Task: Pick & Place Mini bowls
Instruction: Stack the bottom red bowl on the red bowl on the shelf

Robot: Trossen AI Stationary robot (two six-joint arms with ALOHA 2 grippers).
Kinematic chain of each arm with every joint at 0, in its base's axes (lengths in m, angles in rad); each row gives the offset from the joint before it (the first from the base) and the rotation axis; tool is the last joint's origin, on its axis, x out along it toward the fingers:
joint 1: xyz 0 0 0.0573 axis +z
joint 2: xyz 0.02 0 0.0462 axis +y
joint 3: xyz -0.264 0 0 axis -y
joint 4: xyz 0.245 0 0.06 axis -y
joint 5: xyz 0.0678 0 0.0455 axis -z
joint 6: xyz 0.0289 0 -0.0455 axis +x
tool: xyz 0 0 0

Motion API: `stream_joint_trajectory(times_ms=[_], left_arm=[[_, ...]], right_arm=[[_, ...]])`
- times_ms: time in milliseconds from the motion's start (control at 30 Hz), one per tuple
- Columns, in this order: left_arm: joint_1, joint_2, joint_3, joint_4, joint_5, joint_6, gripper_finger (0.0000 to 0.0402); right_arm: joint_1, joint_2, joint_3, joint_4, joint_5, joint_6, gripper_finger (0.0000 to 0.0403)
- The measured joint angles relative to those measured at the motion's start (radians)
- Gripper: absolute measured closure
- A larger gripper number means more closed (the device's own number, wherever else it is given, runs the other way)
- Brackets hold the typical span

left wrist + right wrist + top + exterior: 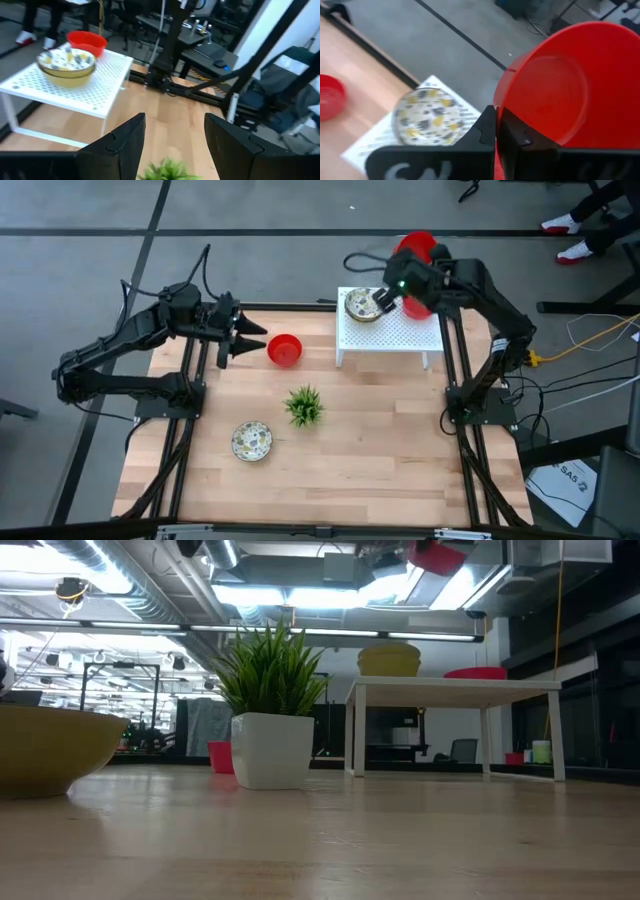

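Bowls sit in several spots: one speckled bowl (361,305) rests on the white perforated rack (400,335) at the far side of the counter (380,460), and in the left wrist view a red bowl (87,42) sits on the same rack just behind it. Another speckled bowl (251,441) lies on the bare wood nearer the front, left of the small green plant (304,406) in its white pot, which stands mid-counter. A red bowl (285,349) lies on the wood toward the far left, just in front of the left end effector (252,340). That end effector hovers over the counter with its two dark fingers (125,145) partly open and nothing between them. The right end effector (385,302) is raised above the rack near the speckled bowl there, its fingers pinched together on the rim of a red bowl (570,85), which it holds tilted on edge in the air. In the low view the rack stands on four thin legs behind the plant, with the held red bowl (437,557) high above it.
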Motion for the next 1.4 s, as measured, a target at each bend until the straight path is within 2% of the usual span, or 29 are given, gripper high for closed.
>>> stream_joint_trajectory(times_ms=[267, 433, 567, 767, 900, 1000, 1233, 1400], left_arm=[[0.053, 0.008, 0.000, -0.003, -0.045, 0.023, 0.0203], [0.066, 0.039, 0.000, -0.001, -0.071, 0.068, 0.0203], [0.086, 0.078, -0.001, 0.005, -0.090, 0.080, 0.0203], [0.118, 0.118, -0.001, 0.078, -0.085, 0.124, 0.0203], [0.137, 0.129, -0.002, 0.082, -0.015, 0.166, 0.0203], [0.149, 0.130, -0.027, 0.104, 0.021, 0.166, 0.0203], [0.156, 0.130, -0.039, 0.110, 0.022, 0.163, 0.0203], [0.156, 0.129, -0.039, 0.110, 0.023, 0.189, 0.0203]], right_arm=[[-0.144, -0.038, 0.000, 0.000, -0.009, -0.060, 0.0397], [-0.216, -0.067, -0.011, 0.002, -0.079, -0.064, 0.0397], [-0.251, -0.094, -0.088, 0.001, -0.117, -0.047, 0.0397], [-0.297, -0.179, -0.274, -0.001, -0.187, -0.013, 0.0397], [-0.316, -0.231, -0.369, 0.001, -0.201, -0.005, 0.0397], [-0.328, -0.251, -0.408, 0.000, -0.247, -0.009, 0.0397], [-0.328, -0.241, -0.467, 0.001, -0.362, -0.114, 0.0397], [-0.329, -0.229, -0.517, 0.000, -0.373, -0.187, 0.0397]])
